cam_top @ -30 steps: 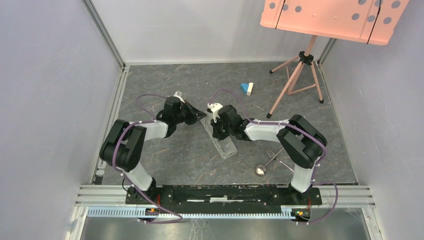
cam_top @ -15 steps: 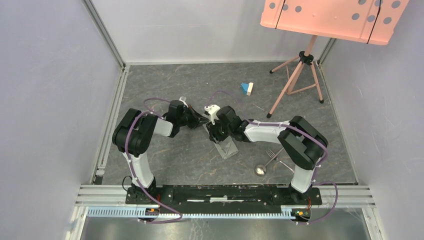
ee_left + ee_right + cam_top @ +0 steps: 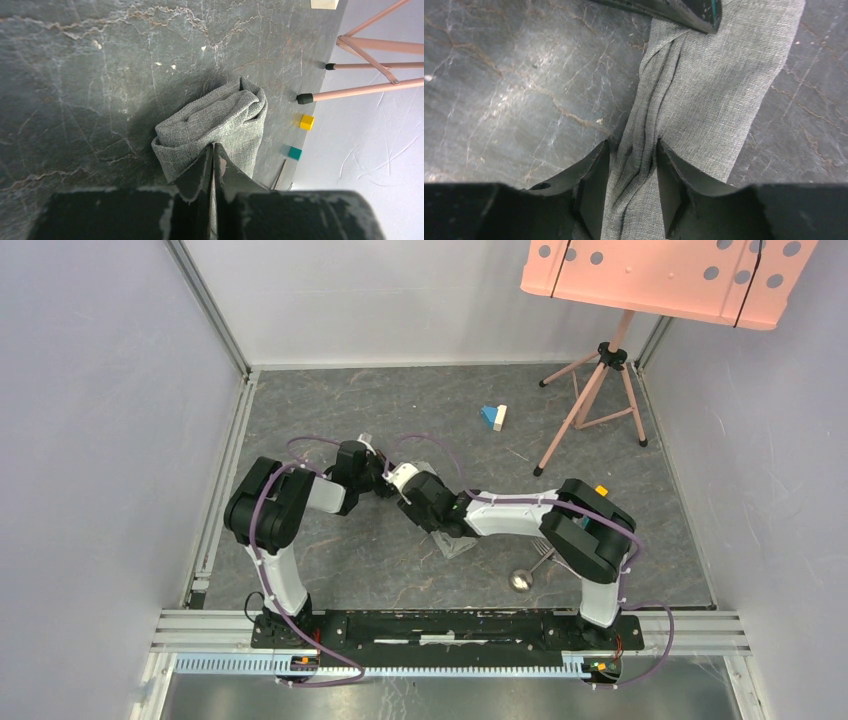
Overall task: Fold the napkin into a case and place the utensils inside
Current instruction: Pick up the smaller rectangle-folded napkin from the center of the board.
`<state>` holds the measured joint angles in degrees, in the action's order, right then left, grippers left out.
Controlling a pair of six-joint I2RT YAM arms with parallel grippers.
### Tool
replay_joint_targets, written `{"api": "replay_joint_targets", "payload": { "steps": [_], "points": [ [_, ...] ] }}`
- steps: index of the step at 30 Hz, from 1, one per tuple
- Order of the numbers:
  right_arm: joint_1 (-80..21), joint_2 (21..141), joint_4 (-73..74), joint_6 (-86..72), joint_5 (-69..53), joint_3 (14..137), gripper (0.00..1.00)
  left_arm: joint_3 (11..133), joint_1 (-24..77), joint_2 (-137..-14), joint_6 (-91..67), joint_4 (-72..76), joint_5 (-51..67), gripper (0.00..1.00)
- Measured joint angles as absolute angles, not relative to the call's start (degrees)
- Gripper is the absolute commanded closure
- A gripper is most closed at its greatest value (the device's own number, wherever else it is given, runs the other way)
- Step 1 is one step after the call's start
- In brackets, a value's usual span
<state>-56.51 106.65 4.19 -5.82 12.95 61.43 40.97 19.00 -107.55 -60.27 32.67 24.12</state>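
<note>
The light grey napkin (image 3: 456,540) lies as a narrow crumpled strip in the middle of the floor, mostly hidden under the arms in the top view. My left gripper (image 3: 213,148) is shut on one end of the napkin (image 3: 220,116). My right gripper (image 3: 632,145) is closing on a bunched ridge of the napkin (image 3: 704,95) lengthwise, right beside the left gripper's finger (image 3: 674,10). In the top view the two grippers (image 3: 385,480) (image 3: 410,492) meet. The spoon (image 3: 520,580) and fork (image 3: 543,552) lie to the right, near the right arm.
A blue and white block pair (image 3: 493,417) lies at the back. A pink tripod stand (image 3: 590,400) holds a pink board (image 3: 670,275) at the back right. Yellow (image 3: 307,121) and teal (image 3: 294,153) blocks sit by the right wall.
My right gripper has turned a little and is still next to my left gripper. The left arm's elbow swung in and its gripper came down in the last second.
</note>
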Motion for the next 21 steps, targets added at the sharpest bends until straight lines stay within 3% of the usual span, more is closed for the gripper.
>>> {"api": "replay_joint_targets", "payload": {
  "steps": [5, 9, 13, 21],
  "points": [
    [-58.6, 108.8, 4.8, -6.1, 20.6, 63.4, 0.99, 40.7, 17.9, -104.7, -59.7, 28.8, 24.1, 0.63],
    [-58.8, 108.8, 4.1, -6.3, 22.4, 63.1, 1.00, 38.4, 14.8, -96.2, -58.0, 22.6, 22.6, 0.49],
    [-58.6, 107.9, 3.7, -6.2, 20.3, 62.5, 1.00, 34.7, 8.9, -81.0, -56.1, 15.2, 19.5, 0.43],
    [-57.4, 103.1, 1.6, -13.8, -1.2, 61.6, 1.00, 36.9, 4.3, -47.2, -50.1, -7.6, 10.2, 0.38]
  ]
}}
